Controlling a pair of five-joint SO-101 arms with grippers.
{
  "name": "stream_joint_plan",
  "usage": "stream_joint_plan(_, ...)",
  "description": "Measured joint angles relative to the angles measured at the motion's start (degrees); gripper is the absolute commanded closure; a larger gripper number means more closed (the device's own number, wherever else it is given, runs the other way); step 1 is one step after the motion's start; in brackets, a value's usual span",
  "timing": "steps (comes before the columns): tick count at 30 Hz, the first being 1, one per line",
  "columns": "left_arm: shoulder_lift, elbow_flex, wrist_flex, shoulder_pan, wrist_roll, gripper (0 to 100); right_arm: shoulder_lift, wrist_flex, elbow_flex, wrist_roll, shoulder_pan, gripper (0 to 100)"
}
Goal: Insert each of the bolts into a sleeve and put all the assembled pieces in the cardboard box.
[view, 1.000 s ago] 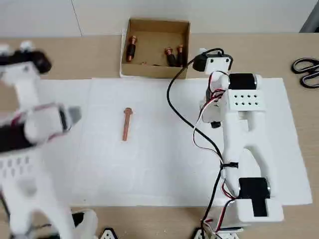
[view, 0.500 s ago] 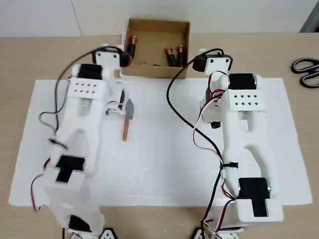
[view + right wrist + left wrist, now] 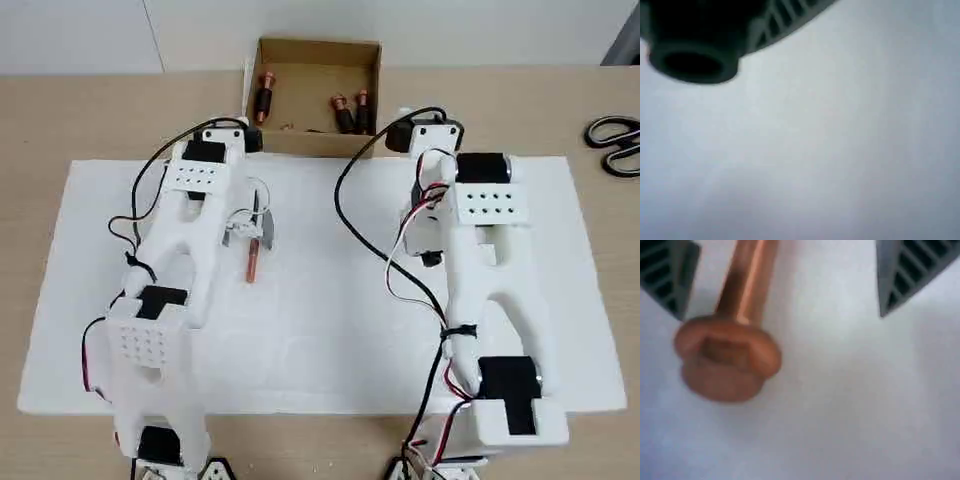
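Plainly released, the left claw (image 3: 781, 315) straddles the copper bolt (image 3: 727, 357), which lies flat on the white sheet (image 3: 330, 330) (just short of the cardboard box (image 3: 318, 46)). The right claw (image 3: 427, 245) is clenched on a black sleeve (image 3: 692, 62) above the sheet.

I can't find any words, numbers or signs to read here. The cardboard box (image 3: 300, 146) is plain brown. The white sheet (image 3: 330, 330) has nothing written on it.
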State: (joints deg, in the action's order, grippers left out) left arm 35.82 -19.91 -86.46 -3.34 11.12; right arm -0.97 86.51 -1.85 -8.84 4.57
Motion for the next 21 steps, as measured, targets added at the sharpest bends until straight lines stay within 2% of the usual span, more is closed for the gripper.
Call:
stream_joint_plan(13, 0.0, 0.0, 2.3, -0.8, 0.2, 100, 0.0, 0.0, -0.3, 0.0, 0.0, 99.4)
stream_joint_plan(21, 0.0, -0.4, 1.3, -0.8, 0.3, 99, 0.0, 0.0, -0.3, 0.0, 0.0, 99.4)
